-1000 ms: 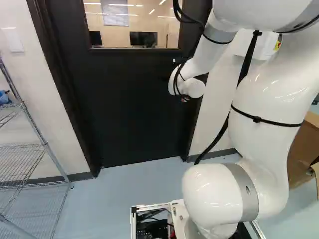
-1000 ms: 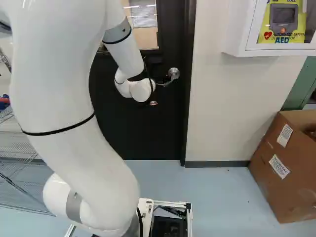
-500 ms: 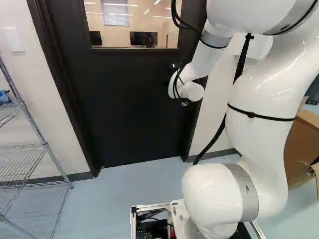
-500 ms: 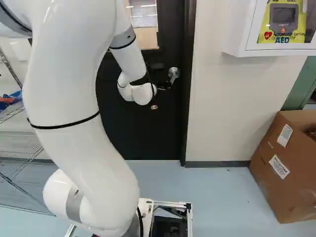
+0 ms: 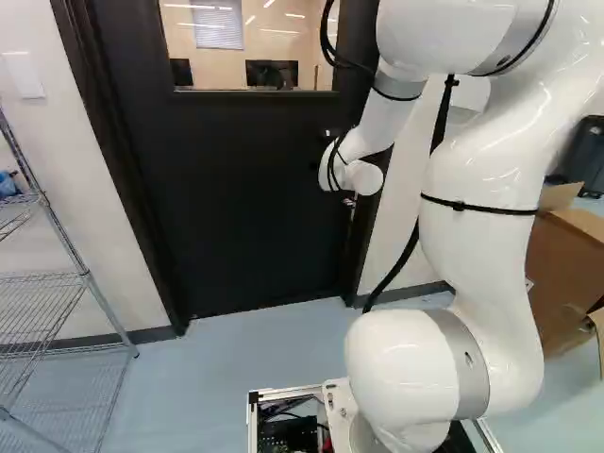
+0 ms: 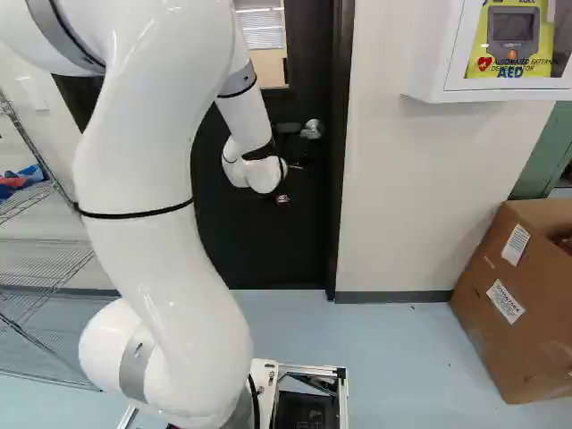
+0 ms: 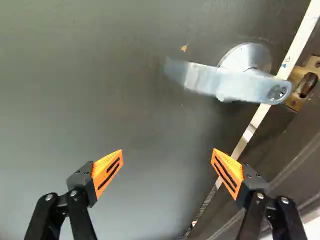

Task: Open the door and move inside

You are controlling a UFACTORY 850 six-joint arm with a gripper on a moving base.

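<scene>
Door (image 7: 100, 115) stands ahead of the wide-spread pincer (image 7: 167, 150), its lever handle (image 7: 230, 85) ungripped.
The fingers (image 7: 104, 167) touch nothing, probably leaving room to take or press the lever handle. Beside it, a brass strike plate (image 7: 312, 66) shows in the door frame (image 7: 307, 135); the leaf may be slightly ajar. Further out, a white wall cabinet (image 6: 436, 58) displays print, and a cardboard box (image 6: 523, 362) on the floor (image 6: 393, 357) bears white labels (image 6: 505, 301), presumably for shipping.

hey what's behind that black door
Through the window in the door, you can see a pale wall, a blind and two dark screens. Whatever stands lower is covered by the door's solid part, so I can't tell.
</scene>
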